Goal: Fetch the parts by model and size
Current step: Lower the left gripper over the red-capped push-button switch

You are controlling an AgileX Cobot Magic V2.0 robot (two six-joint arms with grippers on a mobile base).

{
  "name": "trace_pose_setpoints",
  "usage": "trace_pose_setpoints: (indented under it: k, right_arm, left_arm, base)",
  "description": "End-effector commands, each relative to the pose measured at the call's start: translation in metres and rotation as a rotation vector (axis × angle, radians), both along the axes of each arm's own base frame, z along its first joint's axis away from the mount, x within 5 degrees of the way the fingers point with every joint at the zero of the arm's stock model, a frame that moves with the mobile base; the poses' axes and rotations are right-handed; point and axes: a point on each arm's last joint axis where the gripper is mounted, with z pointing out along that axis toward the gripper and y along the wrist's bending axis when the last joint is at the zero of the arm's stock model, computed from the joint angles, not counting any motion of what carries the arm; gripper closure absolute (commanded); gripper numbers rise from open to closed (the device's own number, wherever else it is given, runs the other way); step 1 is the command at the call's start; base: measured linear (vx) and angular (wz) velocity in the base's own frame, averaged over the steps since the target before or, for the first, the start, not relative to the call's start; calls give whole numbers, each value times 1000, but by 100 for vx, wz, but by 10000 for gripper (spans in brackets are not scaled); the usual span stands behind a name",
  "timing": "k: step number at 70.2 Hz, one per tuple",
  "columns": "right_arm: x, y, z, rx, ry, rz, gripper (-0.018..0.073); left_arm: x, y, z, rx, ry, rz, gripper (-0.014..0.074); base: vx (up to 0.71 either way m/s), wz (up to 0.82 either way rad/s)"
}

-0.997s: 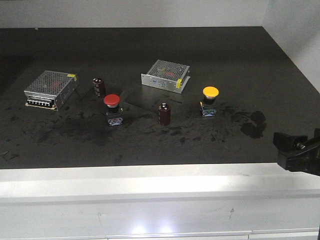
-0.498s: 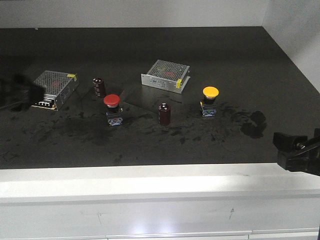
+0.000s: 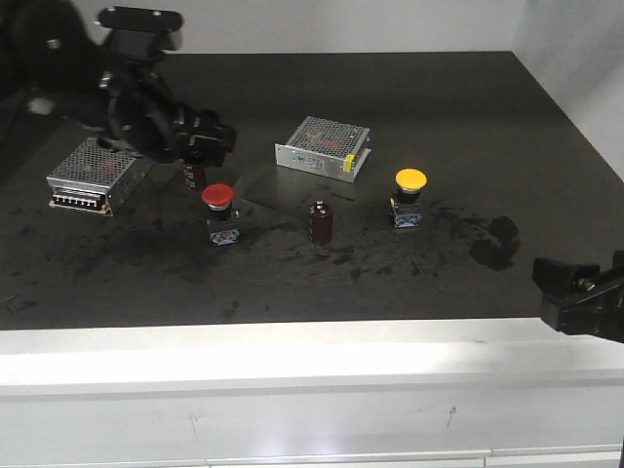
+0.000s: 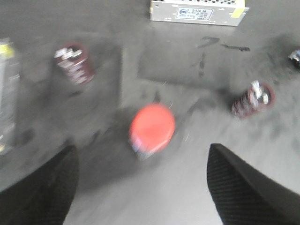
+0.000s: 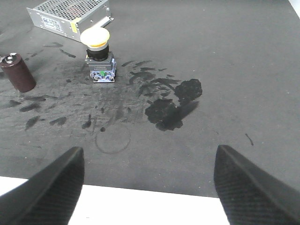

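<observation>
Red switch (image 4: 152, 127) upright beneath released left claw (image 4: 142, 168), yellow switch (image 5: 96, 51) ahead of released right claw (image 5: 149, 161), both empty

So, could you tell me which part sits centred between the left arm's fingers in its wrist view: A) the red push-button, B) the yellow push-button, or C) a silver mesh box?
A: the red push-button sits midway between the spread left fingers.

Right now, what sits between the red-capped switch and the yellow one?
A dark red capacitor stands upright between the red switch and the yellow switch, touching neither; the front view shows it.
</observation>
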Motion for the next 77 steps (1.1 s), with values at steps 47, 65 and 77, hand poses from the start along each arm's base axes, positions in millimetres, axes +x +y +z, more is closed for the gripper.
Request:
trace_pose_setpoints:
  k: [47,65,77]
  right_arm:
    - [4,1,16,11,-100,9,10]
    - [4,1,16,11,-100,9,10]
    - [4,1,16,11,-101,9,10]
  left_arm:
    - [50,-29,-24,20,112,73,64]
    - [52,-29,-35,49,162,93,76]
    - [54,-30,-43,57,187,93,181]
  base:
    - [0,0]
    - [0,0]
    - [0,0]
